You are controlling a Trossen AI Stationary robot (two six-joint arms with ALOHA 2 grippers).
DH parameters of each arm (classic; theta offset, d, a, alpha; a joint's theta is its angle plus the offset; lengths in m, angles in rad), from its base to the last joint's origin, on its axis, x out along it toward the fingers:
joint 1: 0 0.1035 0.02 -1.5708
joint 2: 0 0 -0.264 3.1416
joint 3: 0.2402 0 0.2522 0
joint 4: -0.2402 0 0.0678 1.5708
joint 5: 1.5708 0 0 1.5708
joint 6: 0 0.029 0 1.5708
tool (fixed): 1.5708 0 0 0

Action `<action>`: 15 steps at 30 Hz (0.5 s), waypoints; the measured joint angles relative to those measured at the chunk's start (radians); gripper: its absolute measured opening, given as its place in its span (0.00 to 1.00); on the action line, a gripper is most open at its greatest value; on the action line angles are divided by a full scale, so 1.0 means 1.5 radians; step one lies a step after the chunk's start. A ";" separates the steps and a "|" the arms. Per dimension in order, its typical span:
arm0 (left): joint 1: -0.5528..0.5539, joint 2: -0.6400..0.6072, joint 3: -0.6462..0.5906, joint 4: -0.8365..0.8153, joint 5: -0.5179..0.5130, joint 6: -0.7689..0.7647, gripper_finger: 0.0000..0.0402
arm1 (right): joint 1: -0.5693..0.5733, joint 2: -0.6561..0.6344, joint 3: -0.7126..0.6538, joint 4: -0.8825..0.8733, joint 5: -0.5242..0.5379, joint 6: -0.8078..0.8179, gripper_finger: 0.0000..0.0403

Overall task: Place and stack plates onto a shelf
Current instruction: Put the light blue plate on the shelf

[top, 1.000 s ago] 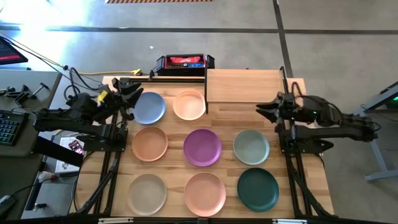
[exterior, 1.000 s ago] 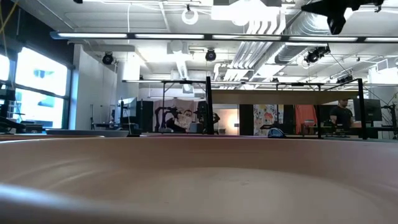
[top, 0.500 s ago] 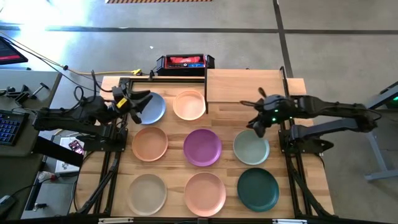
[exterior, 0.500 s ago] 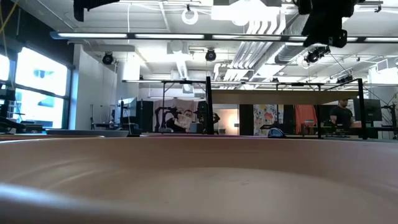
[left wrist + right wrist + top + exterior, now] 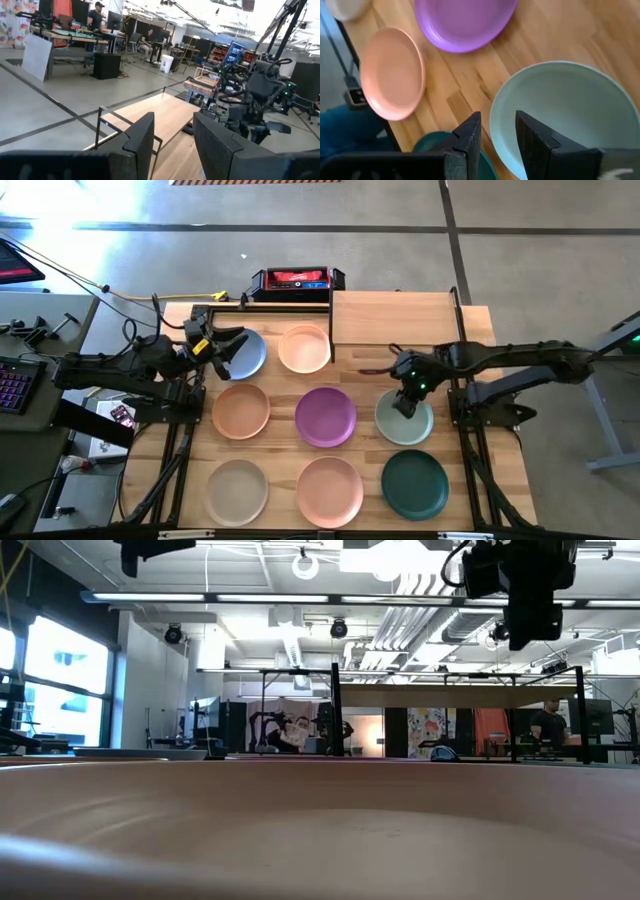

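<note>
Eight plates lie flat on the tabletop in the high view: blue, peach, orange, purple, pale green, dark teal, beige, pink. The shelf stands at the far edge, bare. My right gripper hangs open above the pale green plate's far-left rim, fingers pointing down; the low view shows it well above the table. My left gripper is open over the blue plate's left edge and points level toward the shelf.
A red-and-black box sits beyond the table's far edge, left of the shelf. Black frame rails run along both sides of the table. The pink plate fills the low view's foreground. People sit at desks far back in the room.
My right gripper has swung from the table's right side toward the left and near edge, tipped its fingers downward and come lower, ending over the pale green plate. My left gripper has moved a little right and down, to the blue plate's left edge. No plate has moved.
</note>
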 joint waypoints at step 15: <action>0.000 0.001 0.000 -0.012 0.000 -0.001 0.31 | 0.097 0.131 -0.001 0.003 0.062 0.062 0.32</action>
